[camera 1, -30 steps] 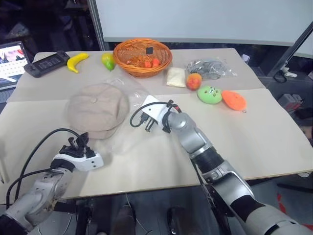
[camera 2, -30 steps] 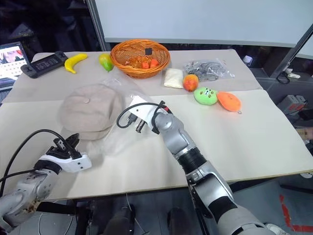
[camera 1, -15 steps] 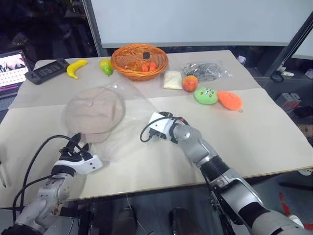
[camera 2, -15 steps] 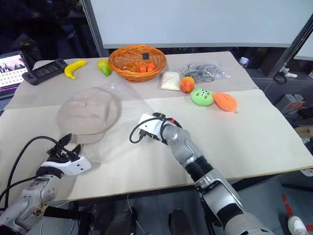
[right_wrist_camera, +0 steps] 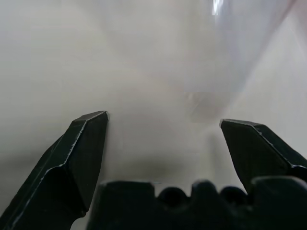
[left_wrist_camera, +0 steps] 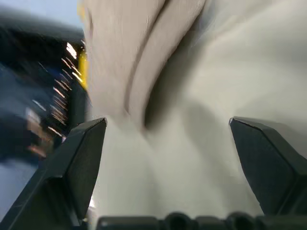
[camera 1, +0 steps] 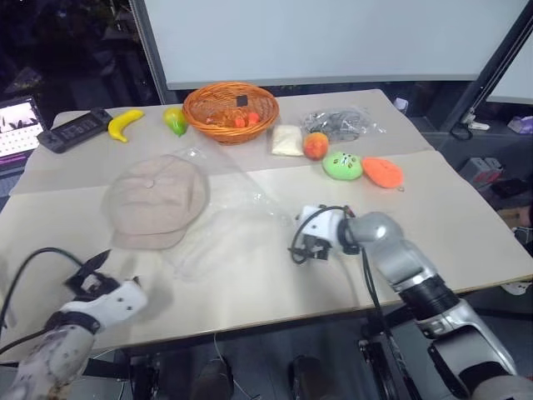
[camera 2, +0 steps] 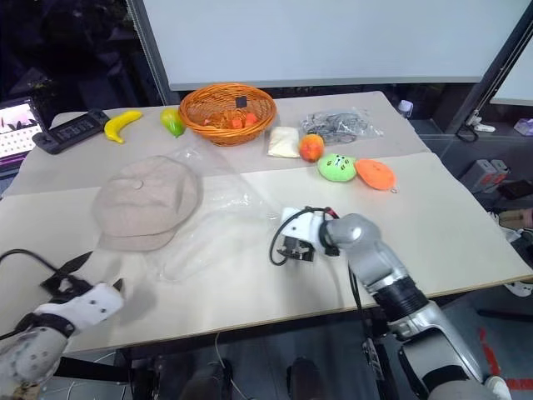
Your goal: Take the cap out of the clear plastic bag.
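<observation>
Risk first, from the left eye view: the soft beige fabric cap [camera 1: 155, 200] lies flat on the desk [camera 1: 466, 225] at ten o'clock, apparently partly on the large clear crinkly plastic bag [camera 1: 229, 229], whose film spreads from under it toward centre. If an edge of film clings under the brim, a pull on either could drag both. The left claw [camera 1: 98, 282], at seven o'clock, and the right claw [camera 1: 315, 243], at four o'clock, both stand apart and hold nothing.

Along twelve o'clock sit an orange wicker basket [camera 1: 231, 111], a yellow banana [camera 1: 123, 125], a smaller clear bag with grey contents [camera 1: 343, 124] and a green plush toy [camera 1: 342, 165], all well apart from the cap.

Left wrist view: splayed fingers [left_wrist_camera: 76, 167] frame the cap's brim.

Right wrist view: parted fingers [right_wrist_camera: 81, 153] face the bag's film on bare desk; nothing blocks them.
</observation>
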You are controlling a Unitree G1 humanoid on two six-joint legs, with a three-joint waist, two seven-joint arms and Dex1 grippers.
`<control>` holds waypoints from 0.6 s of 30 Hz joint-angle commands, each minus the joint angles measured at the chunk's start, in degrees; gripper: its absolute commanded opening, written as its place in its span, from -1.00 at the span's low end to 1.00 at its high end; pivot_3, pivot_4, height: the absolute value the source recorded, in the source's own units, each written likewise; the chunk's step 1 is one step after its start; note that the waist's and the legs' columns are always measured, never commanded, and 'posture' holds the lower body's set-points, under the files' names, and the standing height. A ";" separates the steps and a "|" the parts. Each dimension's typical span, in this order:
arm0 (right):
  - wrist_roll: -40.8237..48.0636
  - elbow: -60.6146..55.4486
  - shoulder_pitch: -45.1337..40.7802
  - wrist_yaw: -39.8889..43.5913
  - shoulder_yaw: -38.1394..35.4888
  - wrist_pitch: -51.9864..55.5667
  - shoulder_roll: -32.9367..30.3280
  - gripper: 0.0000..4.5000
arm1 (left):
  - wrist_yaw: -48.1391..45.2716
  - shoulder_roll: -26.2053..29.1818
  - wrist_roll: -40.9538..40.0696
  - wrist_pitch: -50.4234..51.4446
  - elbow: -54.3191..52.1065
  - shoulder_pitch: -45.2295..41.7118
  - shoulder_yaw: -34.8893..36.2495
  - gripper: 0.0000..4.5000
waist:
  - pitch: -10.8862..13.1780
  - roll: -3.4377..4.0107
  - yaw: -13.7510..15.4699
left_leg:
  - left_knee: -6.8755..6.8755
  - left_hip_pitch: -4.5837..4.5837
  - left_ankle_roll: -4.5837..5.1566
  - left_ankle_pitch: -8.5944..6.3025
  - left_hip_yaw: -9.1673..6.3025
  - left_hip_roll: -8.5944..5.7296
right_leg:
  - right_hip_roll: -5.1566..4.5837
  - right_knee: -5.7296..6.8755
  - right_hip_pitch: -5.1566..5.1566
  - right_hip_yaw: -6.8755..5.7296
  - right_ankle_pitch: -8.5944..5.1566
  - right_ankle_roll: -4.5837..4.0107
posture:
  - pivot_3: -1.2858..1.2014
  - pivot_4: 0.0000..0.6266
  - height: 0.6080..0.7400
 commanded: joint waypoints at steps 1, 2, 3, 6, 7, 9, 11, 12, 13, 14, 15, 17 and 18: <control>8.02 3.78 -3.82 -2.63 -11.29 5.02 0.62 1.00 | 1.05 -9.85 -19.04 9.42 -3.60 -5.15 12.89 0.98 | 0.08 -0.14 0.06 | 0.03 0.00 0.00 0.00 -0.01 0.03 | 0.07 0.00 0.01 0.00 0.00 0.02 | 0.03 -0.52 1.00; 8.90 5.69 -5.00 -5.35 -13.64 5.48 1.69 1.00 | 3.48 -12.79 -22.99 11.62 -4.00 -8.01 16.25 0.98 | 0.15 -0.28 0.13 | 0.07 0.00 0.00 0.00 -0.03 0.03 | 0.08 0.01 0.01 0.00 -0.01 0.07 | 0.03 -0.52 1.00; 11.09 7.34 -6.26 -8.74 -17.21 7.20 3.71 1.00 | 5.91 -15.46 -27.01 13.43 -4.32 -10.34 19.24 0.98 | 0.16 -0.29 0.16 | 0.12 0.03 0.01 0.01 -0.13 0.05 | 0.16 0.04 0.07 -0.04 -0.12 0.26 | 0.03 -0.52 1.00; 13.92 10.05 -6.87 -18.03 -24.66 8.10 7.97 1.00 | 10.01 -20.49 -30.69 15.61 -4.23 -13.45 24.03 0.98 | 0.14 -0.52 0.18 | 0.25 0.01 0.01 0.01 -0.21 0.08 | 0.23 0.06 0.14 -0.08 -0.12 0.36 | 0.03 -0.52 1.00; 13.10 11.01 -6.43 -20.92 -25.55 7.13 8.53 1.00 | 11.10 -21.13 -30.25 16.25 -3.20 -13.86 24.75 0.98 | 0.13 -0.54 0.23 | 0.28 0.01 0.01 0.01 -0.20 0.06 | 0.21 0.06 0.19 -0.03 -0.07 0.30 | 0.03 -0.52 1.00; 11.36 13.43 -5.07 -26.72 -26.50 3.96 9.68 1.00 | 12.32 -22.43 -30.03 15.50 -0.75 -14.61 25.62 0.98 | 0.11 -0.60 0.29 | 0.28 -0.06 -0.08 -0.07 -0.19 -0.04 | 0.13 -0.04 0.21 0.01 -0.01 0.20 | 0.03 -0.52 1.00; 10.24 15.18 -3.74 -29.41 -26.10 0.82 10.06 1.00 | 13.33 -23.93 -30.46 14.71 0.37 -15.14 26.19 0.98 | 0.11 -0.61 0.41 | 0.31 -0.17 -0.08 -0.19 -0.13 -0.11 | 0.06 -0.12 0.17 0.08 -0.03 0.26 | 0.03 -0.52 1.00; 10.12 15.84 -3.42 -29.82 -25.88 -0.13 10.01 1.00 | 13.81 -24.68 -31.11 14.66 0.46 -15.43 26.55 0.98 | 0.11 -0.61 0.50 | 0.34 -0.24 -0.07 -0.23 -0.14 -0.11 | 0.06 -0.18 0.15 0.07 -0.03 0.26 | 0.03 -0.52 1.00; 9.86 17.35 -3.44 -31.04 -26.04 -1.64 10.17 1.00 | 14.26 -25.39 -31.51 14.07 0.59 -15.86 26.95 0.98 | 0.11 -0.61 0.55 | 0.39 -0.35 -0.07 -0.25 -0.14 -0.11 | 0.06 -0.20 0.07 0.07 -0.01 0.29 | 0.03 -0.52 1.00; 9.79 18.51 -3.55 -31.93 -26.18 -2.73 10.29 1.00 | 14.55 -25.80 -31.74 13.68 0.67 -16.16 27.20 0.98 | 0.12 -0.61 0.54 | 0.42 -0.43 -0.07 -0.25 -0.13 -0.11 | 0.06 -0.20 0.01 0.07 0.00 0.31 | 0.03 -0.52 1.00; 9.75 19.95 -3.60 -32.13 -26.15 -4.25 10.21 1.00 | 14.92 -26.15 -31.54 13.06 0.95 -16.50 27.12 0.98 | 0.12 -0.61 0.53 | 0.47 -0.45 -0.07 -0.25 -0.13 -0.11 | 0.06 -0.20 0.01 0.07 0.03 0.35 | 0.03 -0.52 1.00; 10.02 21.69 -3.83 -32.31 -26.14 -5.00 9.91 1.00 | 15.86 -26.82 -32.04 12.67 1.45 -17.36 27.42 0.98 | 0.12 -0.61 0.53 | 0.57 -0.42 -0.07 -0.25 -0.14 -0.09 | 0.09 -0.19 0.05 0.07 0.08 0.38 | 0.03 -0.52 1.00; 10.70 22.68 -4.52 -32.63 -26.69 -5.03 10.09 1.00 | 16.55 -26.87 -32.28 12.92 1.89 -18.13 27.52 0.98 | 0.12 -0.61 0.47 | 0.60 -0.37 -0.07 -0.25 -0.14 -0.08 | 0.09 -0.19 0.10 0.08 0.08 0.38 | 0.03 -0.52 1.00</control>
